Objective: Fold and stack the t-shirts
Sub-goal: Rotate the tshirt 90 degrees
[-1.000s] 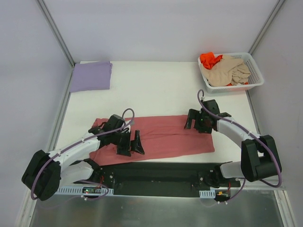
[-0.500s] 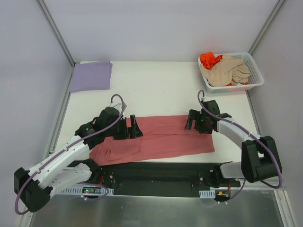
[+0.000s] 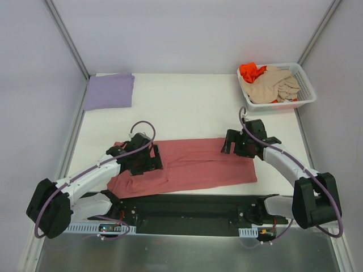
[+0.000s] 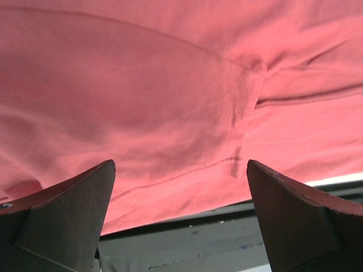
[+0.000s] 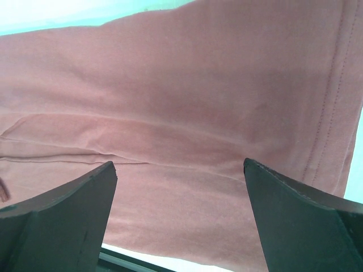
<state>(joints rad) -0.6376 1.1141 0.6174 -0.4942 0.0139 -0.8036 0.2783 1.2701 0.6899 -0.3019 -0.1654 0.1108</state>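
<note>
Top external view has the red tee [image 3: 198, 164] lying as a long band across the near part of the white bench [image 3: 187, 110], flat over most of its length and rumpled at its left end. The left hand [image 3: 153, 160] is low over that left part of the band, and the right hand [image 3: 229, 144] is over the far edge near the right end. Both hands are spread wide and hold nothing. In the left wrist view the two dark fingers [image 4: 62, 218] stand far apart at the lower corners, with only red cloth between them: a stitched hem runs across it, a fold bunches toward the upper right, and a dark strip shows under the near edge of the cloth. Whether the tips touch the cloth cannot be told. In the right wrist view the fingers [image 5: 295, 218] are just as wide, framing smooth red cloth with one long crease, a double-stitched hem down the right side and pale bench showing past the cloth's edges. A purple tee [image 3: 109, 90] lies folded at the far left corner, well apart from the red one. At the far right a white mesh basket [image 3: 307, 85] holds a crumpled beige tee [image 3: 272, 85] with an orange tee [image 3: 250, 70] under and behind it.
</note>
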